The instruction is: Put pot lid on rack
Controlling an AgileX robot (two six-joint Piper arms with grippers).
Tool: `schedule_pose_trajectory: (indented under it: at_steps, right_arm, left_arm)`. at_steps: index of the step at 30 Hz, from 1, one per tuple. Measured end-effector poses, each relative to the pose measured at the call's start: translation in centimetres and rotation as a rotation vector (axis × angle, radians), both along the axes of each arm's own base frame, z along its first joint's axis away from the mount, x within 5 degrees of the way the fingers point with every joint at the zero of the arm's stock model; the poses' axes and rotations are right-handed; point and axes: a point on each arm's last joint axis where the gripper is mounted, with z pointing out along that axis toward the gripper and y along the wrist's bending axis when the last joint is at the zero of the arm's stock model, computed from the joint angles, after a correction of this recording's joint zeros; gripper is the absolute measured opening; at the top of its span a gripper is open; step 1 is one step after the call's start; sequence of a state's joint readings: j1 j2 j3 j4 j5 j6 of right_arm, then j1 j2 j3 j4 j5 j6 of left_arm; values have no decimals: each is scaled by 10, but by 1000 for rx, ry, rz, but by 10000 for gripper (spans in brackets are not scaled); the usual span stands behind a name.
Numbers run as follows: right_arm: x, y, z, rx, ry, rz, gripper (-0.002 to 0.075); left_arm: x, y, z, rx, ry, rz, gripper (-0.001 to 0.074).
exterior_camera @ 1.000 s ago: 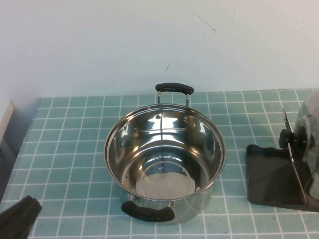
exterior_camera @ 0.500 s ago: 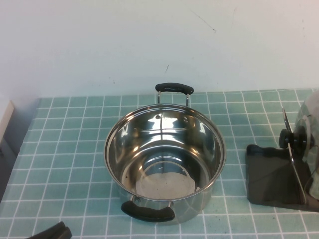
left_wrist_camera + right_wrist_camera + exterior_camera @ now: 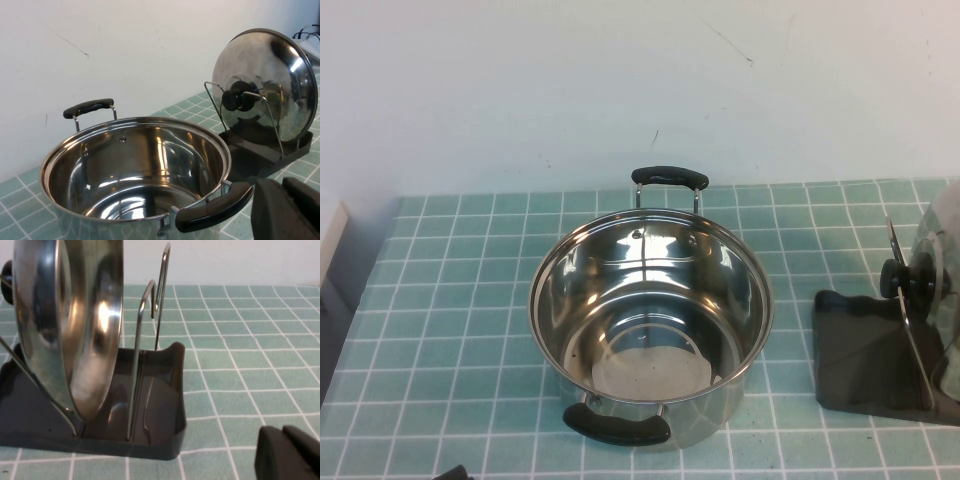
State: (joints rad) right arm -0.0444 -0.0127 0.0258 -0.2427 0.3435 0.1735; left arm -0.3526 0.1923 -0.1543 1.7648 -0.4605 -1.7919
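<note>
The shiny steel pot lid [image 3: 942, 270] with its black knob [image 3: 903, 278] stands on edge in the dark grey rack [image 3: 865, 350] at the right edge of the high view, leaning on the wire loops. The lid [image 3: 280, 85] and rack [image 3: 260, 150] also show in the left wrist view, and the lid [image 3: 75, 325] and rack [image 3: 160, 405] in the right wrist view. My left gripper [image 3: 282, 184] is shut and empty, low beside the pot's near handle [image 3: 215, 212]. My right gripper [image 3: 282, 430] is shut and empty, over the tiles a little way from the rack.
The deep steel pot [image 3: 650, 300] with two black handles stands open in the middle of the tiled table [image 3: 460, 300]. A white wall runs along the back. Only a sliver of the left arm [image 3: 453, 473] shows at the bottom edge of the high view.
The left gripper has drawn back toward the robot, sliding almost fully out of the bottom left of the high view. Pot, lid and rack have not moved.
</note>
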Motion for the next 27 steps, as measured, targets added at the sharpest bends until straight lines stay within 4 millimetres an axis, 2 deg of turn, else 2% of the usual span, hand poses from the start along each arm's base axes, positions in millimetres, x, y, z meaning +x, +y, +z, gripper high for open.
schedule_pose_trajectory:
  at_steps: [27]
  right_arm:
    - [0,-1,0,3,1,-17,-1]
  left_arm:
    - [0,0,0,0,1,-1,-1]
